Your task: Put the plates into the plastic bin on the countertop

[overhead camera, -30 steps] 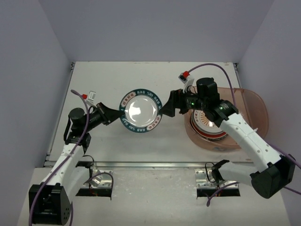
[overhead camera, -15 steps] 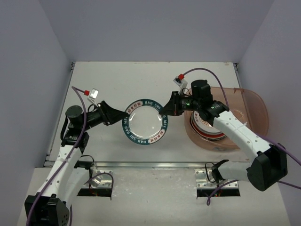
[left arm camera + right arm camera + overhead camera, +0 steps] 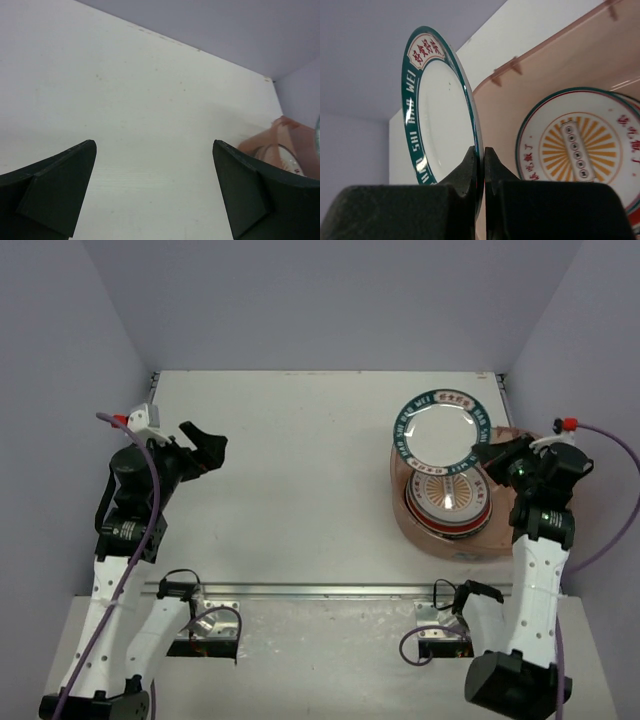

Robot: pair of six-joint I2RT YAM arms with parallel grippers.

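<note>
Top view: the right hand (image 3: pixel 484 451) is clamped on the near-right rim of a teal-rimmed plate (image 3: pixel 440 430). It holds the plate tilted above the far-left rim of the plastic bin (image 3: pixel 420 536). The plate overlaps the stack of plates (image 3: pixel 447 502) already lying inside. The left hand (image 3: pixel 203 443) hangs released and empty over the far left of the tabletop (image 3: pixel 300 470), well apart from the bin.

Left wrist view: its two fingers (image 3: pixel 52 182) stand wide apart with nothing between them. There is bare white surface below, and a corner of the bin shows at the right edge.

Right wrist view: the fingertips (image 3: pixel 470 167) pinch the plate's rim, and the plate is seen almost edge-on. An orange-centred plate (image 3: pixel 575 145) tops the stack beneath.

Our judgement: the step in hand is lowering this plate onto the stack. To do it well, we would:
- carry the plate fully inside the bin's wall and centre it over the top plate;
- level it and descend slowly;
- let go only once the ceramic rests on the ceramic.

Letting go from height risks chipping, and a rim strike could shift the bin.
</note>
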